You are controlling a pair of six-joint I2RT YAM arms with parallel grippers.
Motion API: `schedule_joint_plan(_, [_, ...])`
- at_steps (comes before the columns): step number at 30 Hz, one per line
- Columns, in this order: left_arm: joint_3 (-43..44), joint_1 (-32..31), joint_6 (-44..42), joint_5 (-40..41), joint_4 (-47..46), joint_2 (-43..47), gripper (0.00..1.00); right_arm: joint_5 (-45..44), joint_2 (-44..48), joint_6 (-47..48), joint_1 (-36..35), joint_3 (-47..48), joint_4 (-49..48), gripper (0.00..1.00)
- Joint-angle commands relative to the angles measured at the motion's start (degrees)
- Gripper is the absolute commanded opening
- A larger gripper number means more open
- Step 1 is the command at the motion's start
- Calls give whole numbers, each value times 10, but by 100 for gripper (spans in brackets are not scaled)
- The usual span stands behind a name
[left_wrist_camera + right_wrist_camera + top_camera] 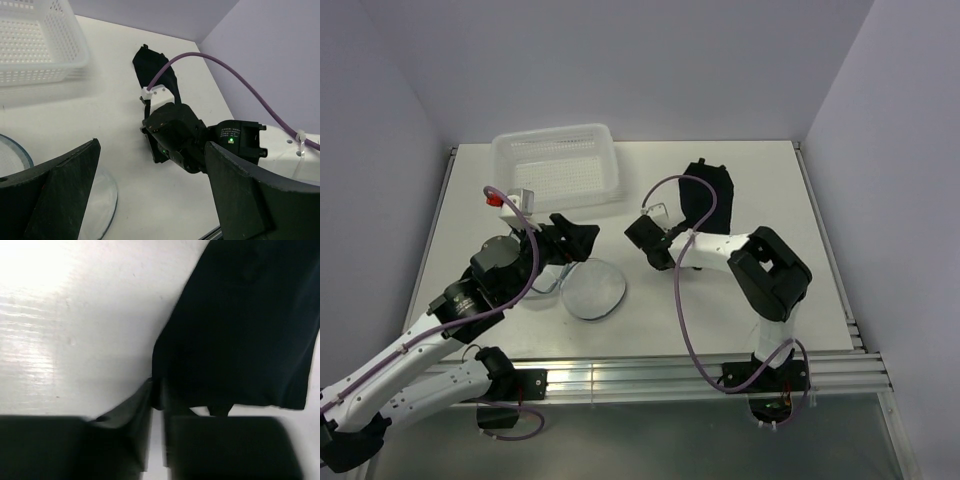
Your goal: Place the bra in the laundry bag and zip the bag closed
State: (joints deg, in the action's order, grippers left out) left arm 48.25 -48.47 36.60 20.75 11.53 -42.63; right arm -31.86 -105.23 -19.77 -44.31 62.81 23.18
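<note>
On table (pixel 775 185) | right fingers (pixel 125 440) nearly together, seemingly pinching bra (pixel 240 325) edge | left fingers (pixel 55 195) spread wide, empty, near laundry bag (pixel 593 290)

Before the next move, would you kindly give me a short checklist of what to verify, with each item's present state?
1. Hold of the right gripper on the bra: cannot tell; its jaws are nearly together at the fabric's edge.
2. Jaws of the left gripper open: ok.
3. Zipper of the laundry bag open: cannot tell.
4. Bra inside the bag: not ok; it lies apart on the table.
5. The basket out of the way: ok; it stands at the back.
</note>
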Motion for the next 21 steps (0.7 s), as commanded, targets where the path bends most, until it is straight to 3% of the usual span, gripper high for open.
schedule_joint_plan(1, [21, -2, -19, 16, 5, 7, 92, -37, -5, -14, 2, 11, 8, 11])
schedule_joint_plan(3, [20, -2, -19, 13, -1, 4, 91, -52, 14, -15, 0, 7, 13, 0])
schedule_joint_plan(6, [31, -2, -26, 8, 0, -3, 91, -74, 100, -11, -16, -17, 35, 0])
schedule_joint_plan(12, [43, -2, -41, -18, -16, -15, 91, -121, 356, -54, -102, -15, 176, 0])
schedule_joint_plan(16, [53, -2, -48, -39, -27, -25, 91, -159, 470, -78, -168, 74, 329, 0])
schedule_joint_plan(21, [78, -2, -53, -77, -32, -46, 91, -144, 513, -29, -246, 255, 405, 0])
